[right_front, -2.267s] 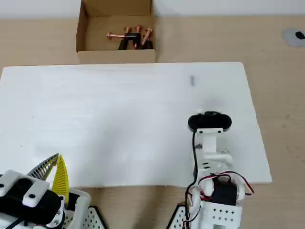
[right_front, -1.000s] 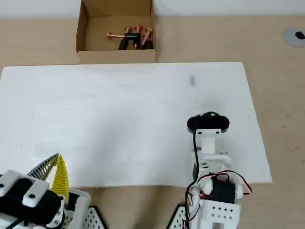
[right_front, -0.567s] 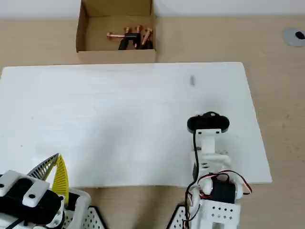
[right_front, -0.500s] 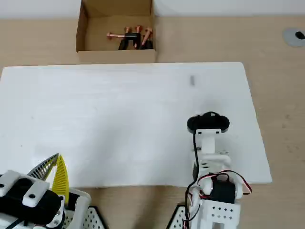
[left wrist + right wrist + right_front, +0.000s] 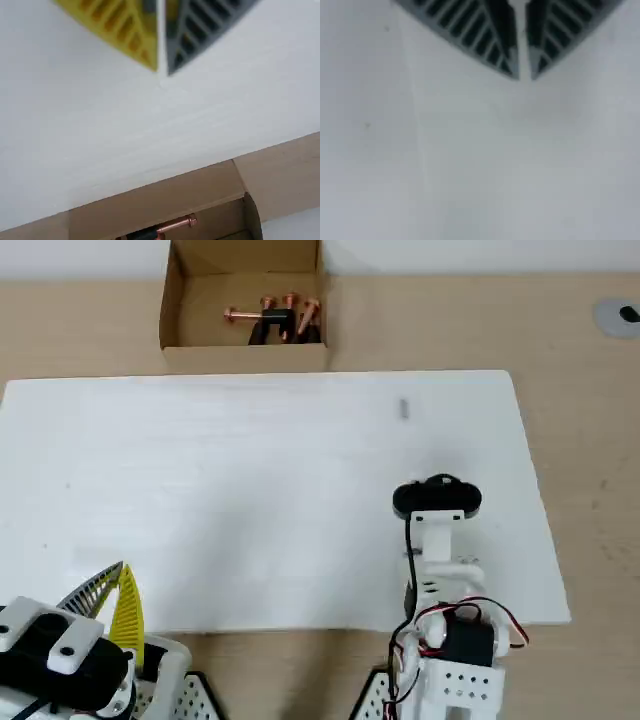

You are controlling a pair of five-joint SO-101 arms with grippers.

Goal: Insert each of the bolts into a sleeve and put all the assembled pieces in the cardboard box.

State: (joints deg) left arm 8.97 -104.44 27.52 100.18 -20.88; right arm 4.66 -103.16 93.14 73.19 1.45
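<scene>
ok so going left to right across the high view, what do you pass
left gripper → cardboard box → right arm → grey disc

Only mover: the white right arm [image 5: 437,540] with the black oval camera module [image 5: 437,498] at its wrist, over the white board [image 5: 250,490]. Compared with 2.3 s ago, the module sits a touch more toward the left of the high view, the side where the brown cardboard box [image 5: 245,358] stands. It is also a touch nearer the board's near edge. The black servo block with red wires [image 5: 462,642] at the arm's lower end has slid the same way. The white perforated base piece [image 5: 455,690] under it has shifted slightly up, away from the picture's bottom edge. Shift small, all done by 1.0 s ago.
</scene>
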